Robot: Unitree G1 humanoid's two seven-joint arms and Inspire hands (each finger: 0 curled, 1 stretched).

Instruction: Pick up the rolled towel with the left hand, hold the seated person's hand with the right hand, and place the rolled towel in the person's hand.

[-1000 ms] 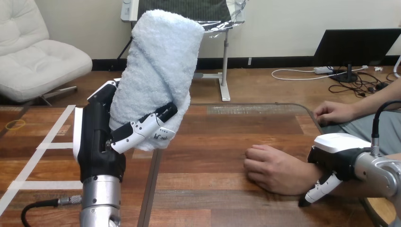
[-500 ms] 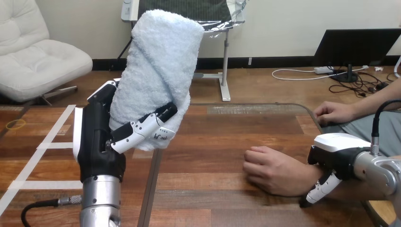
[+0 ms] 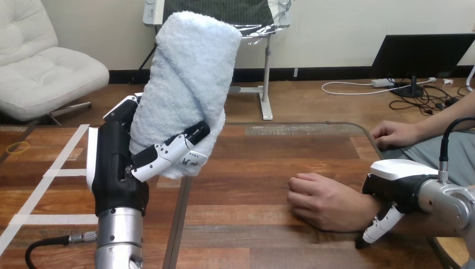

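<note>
My R hand (image 3: 399, 188) sits over the person's wrist (image 3: 363, 213), can't tell if it grips; the person's hand (image 3: 325, 200) lies curled, palm down on the table (image 3: 252, 168). L hand (image 3: 120, 168) is clamped round the rolled towel (image 3: 187, 84), long axis near upright, held high, well left of the person's hand, so the towel must travel rightward.

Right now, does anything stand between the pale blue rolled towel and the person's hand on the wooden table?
Nothing visible: bare wooden table lies between the pale blue rolled towel and the person's hand, resting knuckles-up, fingers curled.
</note>
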